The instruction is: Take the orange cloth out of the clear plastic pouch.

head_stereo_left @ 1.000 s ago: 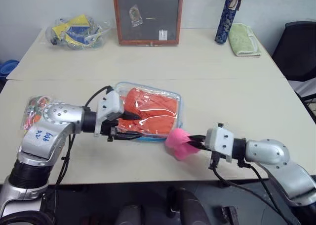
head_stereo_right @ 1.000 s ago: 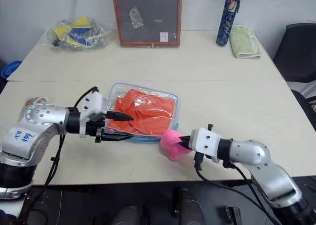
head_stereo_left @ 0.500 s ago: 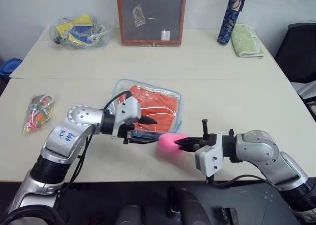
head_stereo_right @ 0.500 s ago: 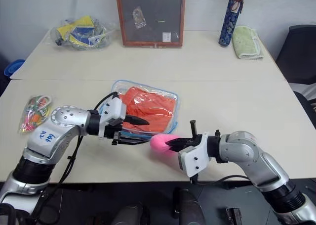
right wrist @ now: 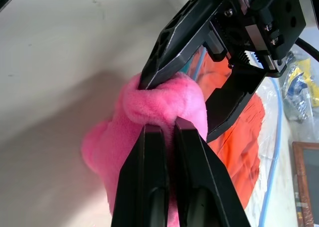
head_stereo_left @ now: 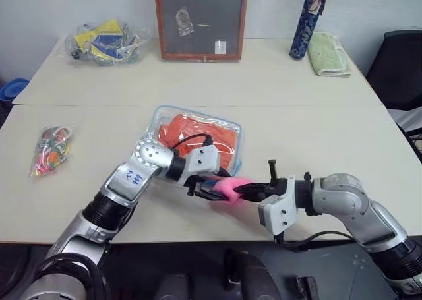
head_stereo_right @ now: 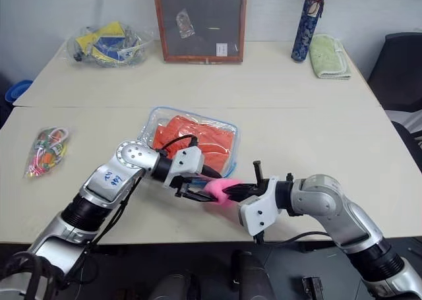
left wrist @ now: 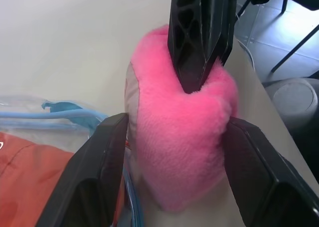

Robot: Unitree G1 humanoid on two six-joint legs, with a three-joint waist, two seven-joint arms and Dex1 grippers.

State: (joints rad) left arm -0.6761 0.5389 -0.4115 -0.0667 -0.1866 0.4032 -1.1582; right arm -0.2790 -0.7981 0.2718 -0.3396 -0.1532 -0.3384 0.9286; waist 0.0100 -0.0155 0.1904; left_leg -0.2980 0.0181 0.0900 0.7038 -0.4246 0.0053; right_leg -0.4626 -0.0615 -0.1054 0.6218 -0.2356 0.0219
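Orange cloth (head_stereo_left: pixel 198 132) lies folded inside the clear pouch (head_stereo_left: pixel 232 130), which rests flat on the near table (head_stereo_left: pixel 316 135) with its blue zipper edge all round. None of the cloth has come out of the pouch. At the pouch's near right corner sits the pink fluffy ball (head_stereo_right: pixel 219 188), and both grippers meet there.

The right gripper (right wrist: pixel 169 132) comes in from the right with its two black fingers pressed almost together, pinching a fold of the pink ball between them. The left gripper (left wrist: pixel 174 132) reaches across from the left, its fingers spread to either side of the same ball; one finger (left wrist: pixel 102 162) sits against the ball's pouch side, the other (left wrist: pixel 259 162) against its outer side. Whether they squeeze it or only flank it I cannot tell.

Further off, a small packet of colourful bands (head_stereo_left: pixel 50 148) lies near the left edge. On the far table stand a wood-framed board (head_stereo_left: pixel 200 20), a clear bag of yellow and blue items (head_stereo_left: pixel 105 41), a blue patterned tube (head_stereo_left: pixel 305 20) and a pale green towel (head_stereo_left: pixel 326 54) just beside it.
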